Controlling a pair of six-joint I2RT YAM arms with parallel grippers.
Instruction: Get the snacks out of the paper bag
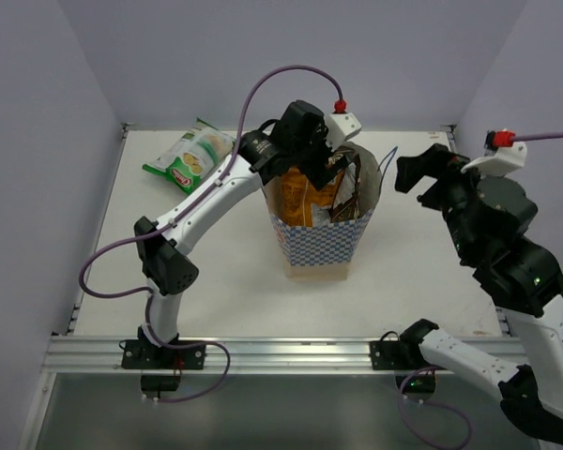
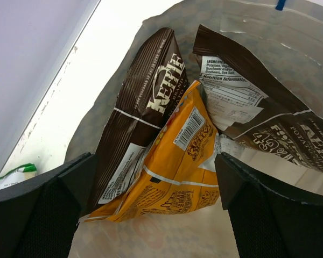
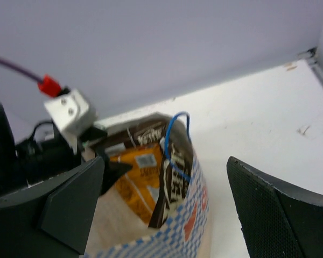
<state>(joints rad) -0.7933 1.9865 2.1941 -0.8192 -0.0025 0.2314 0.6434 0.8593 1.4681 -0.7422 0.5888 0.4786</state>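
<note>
1. Left end effector (image 2: 153, 180) hangs wide open at the mouth of the paper bag (image 1: 319, 246), jaws either side of the orange packet (image 2: 172, 172).
2. Orange one is wedged between the dark brown packets (image 2: 145, 102). I'd drop lower and pinch just its top edge so no brown one tags along.
3. Right end effector (image 1: 415, 174), open and empty too, hovers right of the bag.
4. Green and white packet (image 1: 192, 155) is already out, far left on the desk (image 1: 422, 281).

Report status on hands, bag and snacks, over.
Left hand open, empty, at paper bag mouth. Right hand open, empty, beside it. Green packet out on table; orange packet, two brown packets inside. No obstruction seen.
</note>
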